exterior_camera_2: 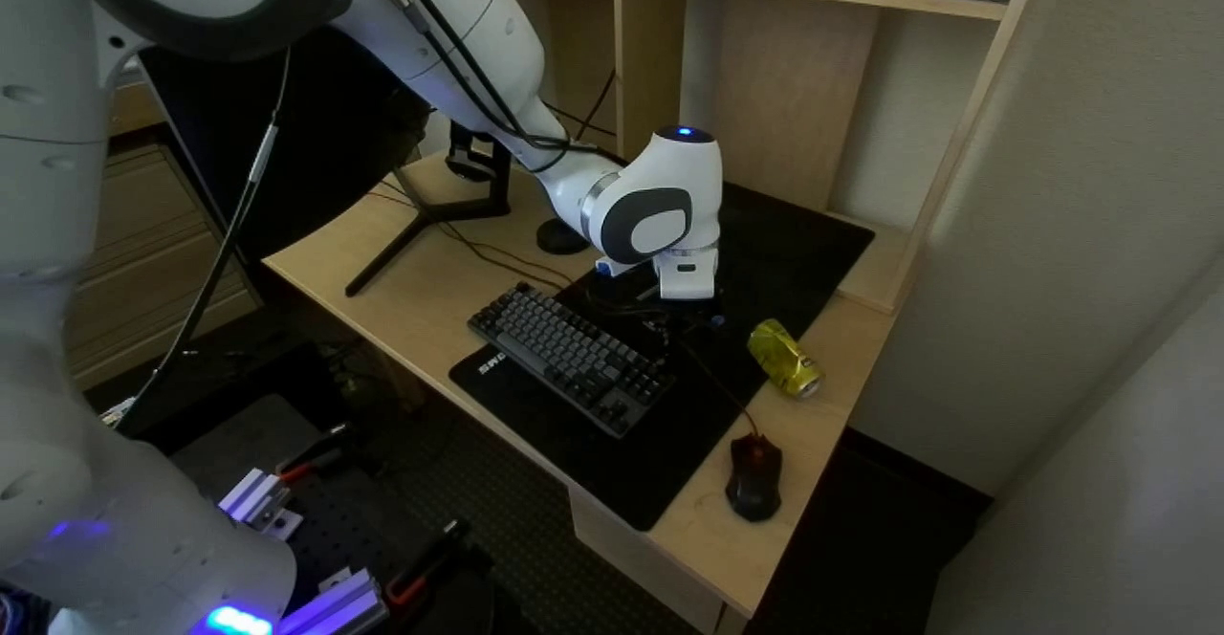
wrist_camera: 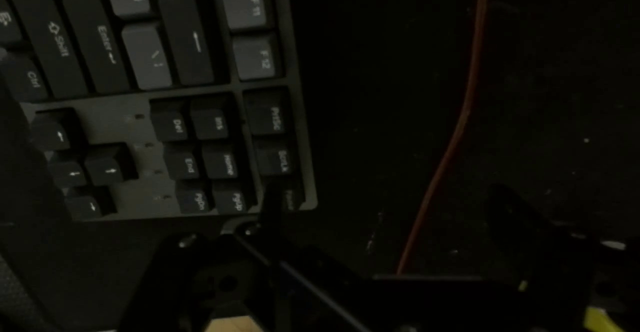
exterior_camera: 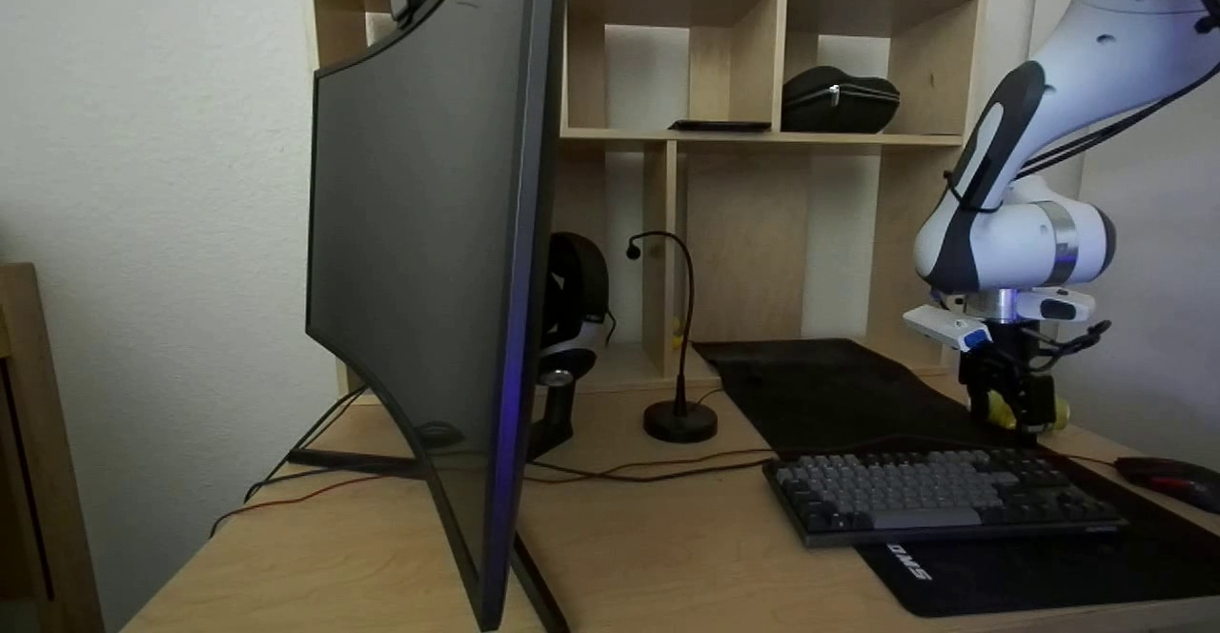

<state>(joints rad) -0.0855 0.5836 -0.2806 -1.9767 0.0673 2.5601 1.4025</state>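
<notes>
Two black fingers (wrist_camera: 272, 209) of the hand (wrist_camera: 387, 199) are seen spread wide apart in the wrist view, with a black desk mat (exterior_camera_2: 674, 434) and a red cable (wrist_camera: 465, 107) framed in the gap below. By one fingertip, the corner of the compact keyboard (wrist_camera: 200, 122) near the PgUp key is partly covered from that camera's angle; whether it is touched cannot be told. The keyboard is carried on the mat, which is spread along the bench (exterior_camera_2: 712, 563), and the hand is pointed downward just beside that corner. At the mat's edge a yellow can (exterior_camera_2: 784, 358) is laid on its side, and near it a black mouse (exterior_camera_2: 754, 478) is set on the wood. In an exterior view, a curved monitor (exterior_camera: 419, 214) and a gooseneck microphone (exterior_camera: 681, 420) are shown, backed by a wooden shelf unit (exterior_camera: 748, 233) in which a zippered case (exterior_camera: 839, 104) is kept.
</notes>
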